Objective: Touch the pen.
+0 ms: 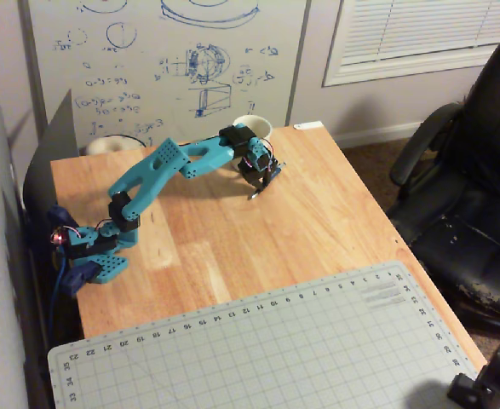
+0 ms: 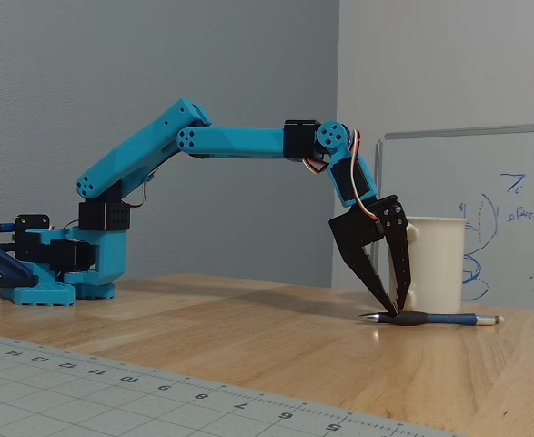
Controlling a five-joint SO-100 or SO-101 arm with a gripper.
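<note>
Side on in the fixed view, the gripper point(image 2: 397, 309) is down on the pen point(image 2: 428, 319), fingertips drawn nearly together and meeting its dark grip, so I'd call the touch made, though whether they pinch it I can't tell. The pen lies flat on the wooden table point(image 2: 248, 337) just in front of the cream mug point(image 2: 435, 264). Behind, a whiteboard point(image 1: 164, 60) carries blue sketches too blurred to read; the cutting mat point(image 1: 258, 349) shows ruler numbers along its edge

The overhead view looks down from high; the fixed view watches low, side-on; both share the table point(image 1: 318, 213).
</note>
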